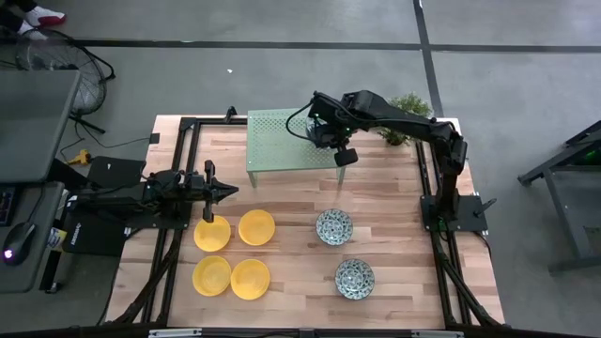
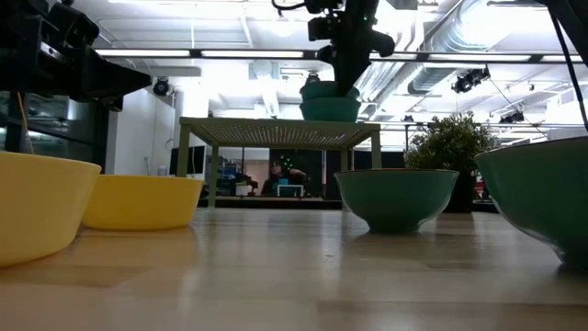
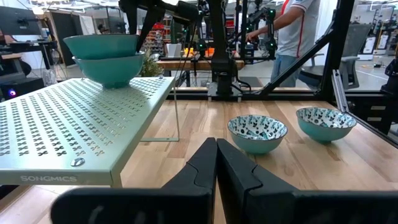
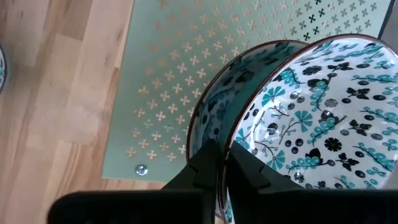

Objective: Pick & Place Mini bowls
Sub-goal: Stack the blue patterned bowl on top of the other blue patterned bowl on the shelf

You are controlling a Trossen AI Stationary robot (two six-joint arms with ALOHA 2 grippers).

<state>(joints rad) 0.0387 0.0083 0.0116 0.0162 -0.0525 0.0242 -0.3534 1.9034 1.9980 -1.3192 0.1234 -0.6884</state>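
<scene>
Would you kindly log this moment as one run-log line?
right gripper: shut on top patterned bowl, stacked in second bowl on rack | left gripper: shut, waiting over table

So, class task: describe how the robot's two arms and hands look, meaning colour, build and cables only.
Both arms are black and jointed. The left hand ends in two dark tapered wedge fingers. The right hand has matching dark fingers. Thin dark cables loop along the right arm.

Stacked bowls [image 4: 311,118] cut off rightward
</scene>
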